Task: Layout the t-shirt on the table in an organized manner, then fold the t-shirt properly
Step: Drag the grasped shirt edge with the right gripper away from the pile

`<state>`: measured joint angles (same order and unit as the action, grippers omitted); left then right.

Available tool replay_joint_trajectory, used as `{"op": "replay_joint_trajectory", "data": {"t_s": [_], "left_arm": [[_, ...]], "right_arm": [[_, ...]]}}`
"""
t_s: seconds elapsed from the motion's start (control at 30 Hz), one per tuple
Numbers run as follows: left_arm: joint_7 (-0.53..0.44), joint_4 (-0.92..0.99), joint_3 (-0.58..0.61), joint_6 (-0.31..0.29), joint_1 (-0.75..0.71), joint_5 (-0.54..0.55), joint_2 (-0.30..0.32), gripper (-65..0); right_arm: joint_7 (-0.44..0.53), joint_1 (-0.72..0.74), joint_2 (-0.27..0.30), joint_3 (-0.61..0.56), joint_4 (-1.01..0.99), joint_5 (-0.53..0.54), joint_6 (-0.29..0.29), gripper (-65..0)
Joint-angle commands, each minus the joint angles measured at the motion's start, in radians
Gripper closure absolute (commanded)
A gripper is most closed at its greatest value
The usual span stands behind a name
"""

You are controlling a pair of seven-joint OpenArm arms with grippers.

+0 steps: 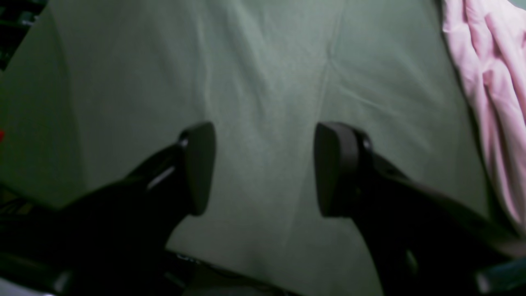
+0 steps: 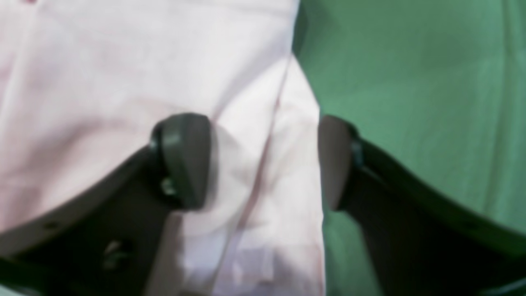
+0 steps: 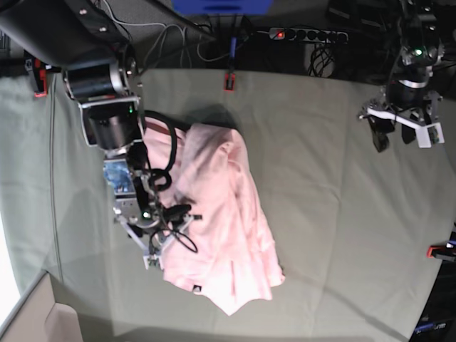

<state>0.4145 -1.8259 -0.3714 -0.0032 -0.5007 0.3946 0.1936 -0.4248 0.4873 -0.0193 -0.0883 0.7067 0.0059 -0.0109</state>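
Note:
The light pink t-shirt (image 3: 228,221) lies crumpled in a heap left of the table's (image 3: 335,192) middle, with a small dark tag (image 3: 196,289) at its near edge. My right gripper (image 2: 259,164) is low over the shirt's left edge, open. One finger (image 2: 185,160) is over pink cloth (image 2: 102,82) and the other (image 2: 335,164) is at the shirt's border over green table cloth (image 2: 431,82), with a fold of fabric between them. My left gripper (image 1: 265,168) hovers open and empty above bare table (image 1: 246,61), the shirt (image 1: 493,82) off to its right. In the base view it (image 3: 395,139) is at the far right.
Red clamps sit at the table's back edge (image 3: 229,80), back left (image 3: 39,82) and right edge (image 3: 438,251). A power strip (image 3: 306,33) and cables lie behind the table. The right arm's body (image 3: 107,107) stands over the table's left part.

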Motion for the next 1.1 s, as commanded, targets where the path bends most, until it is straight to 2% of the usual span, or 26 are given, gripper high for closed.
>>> {"op": "replay_joint_trajectory", "data": {"t_s": [0.0, 0.13, 0.3, 0.43, 0.6, 0.87, 1.07], "left_arm": [[-0.026, -0.016, -0.005, -0.001, -0.002, 0.002, 0.008, -37.1], [-0.027, -0.016, -0.005, 0.001, 0.0, 0.002, 0.008, -37.1], [-0.029, -0.024, -0.005, 0.001, 0.0, 0.004, 0.007, -37.1], [-0.03, -0.024, -0.005, 0.001, 0.0, 0.004, 0.007, -37.1], [-0.029, -0.024, 0.001, 0.001, 0.017, 0.004, 0.007, -37.1], [-0.026, -0.024, 0.005, -0.001, 0.078, 0.005, -0.035, -37.1], [-0.026, -0.024, 0.065, -0.002, 0.141, 0.005, -0.062, -37.2]], "right_arm": [[0.013, 0.023, -0.003, 0.0, 0.015, 0.001, -0.002, -26.5], [0.013, 0.021, -0.017, 0.0, 0.018, 0.001, -0.002, -0.7], [0.011, 0.024, -0.017, 0.0, 0.064, 0.001, -0.002, 0.0], [0.002, -0.019, -0.015, 0.0, 0.229, 0.001, -0.002, 0.0], [-0.021, -0.094, 0.014, 0.006, 0.437, -0.001, -0.001, 0.0], [-0.138, -0.249, 0.025, 0.23, 0.808, -0.001, -0.001, 0.0], [-0.154, -0.382, 0.025, 0.431, 0.963, -0.001, -0.001, 0.0]]}}
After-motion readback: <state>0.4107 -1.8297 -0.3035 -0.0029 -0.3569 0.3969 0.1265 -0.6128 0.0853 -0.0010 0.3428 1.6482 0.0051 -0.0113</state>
